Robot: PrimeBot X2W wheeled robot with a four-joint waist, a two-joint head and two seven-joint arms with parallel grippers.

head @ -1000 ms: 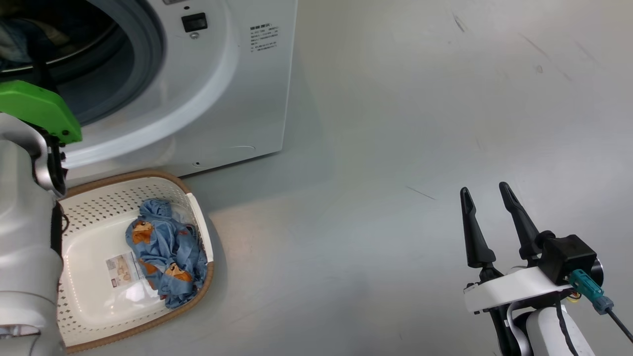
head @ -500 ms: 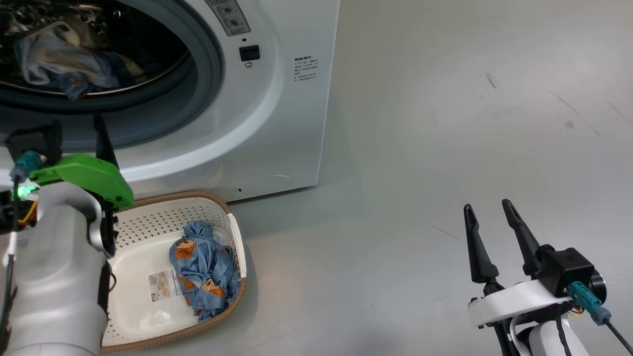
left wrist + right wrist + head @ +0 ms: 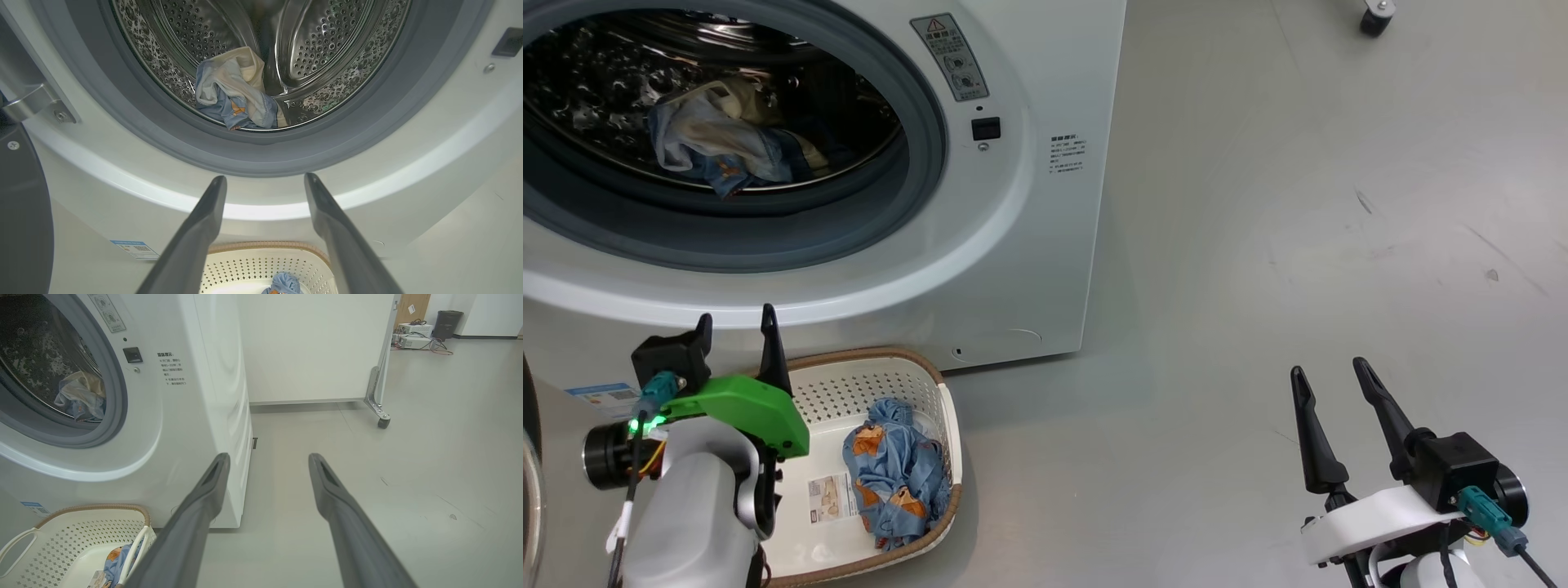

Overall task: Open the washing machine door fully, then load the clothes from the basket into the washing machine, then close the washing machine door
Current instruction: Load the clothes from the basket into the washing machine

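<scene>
Your left gripper [image 3: 735,314] and right gripper [image 3: 1326,367] stand open, empty. Lower the left onto the clothes [image 3: 894,474] in the basket [image 3: 866,384]; pinch the bunched middle, apparently one garment.

Left pincer [image 3: 735,314] and right pincer [image 3: 1327,367] gape, empty.

You can read no words clearly: the washing machine [image 3: 1029,245] bears a warning-triangle sticker [image 3: 953,55], a tiny print block [image 3: 1068,155] and a blue label [image 3: 603,395]; the basket [image 3: 882,369] holds a blurred paper label [image 3: 833,498].
</scene>
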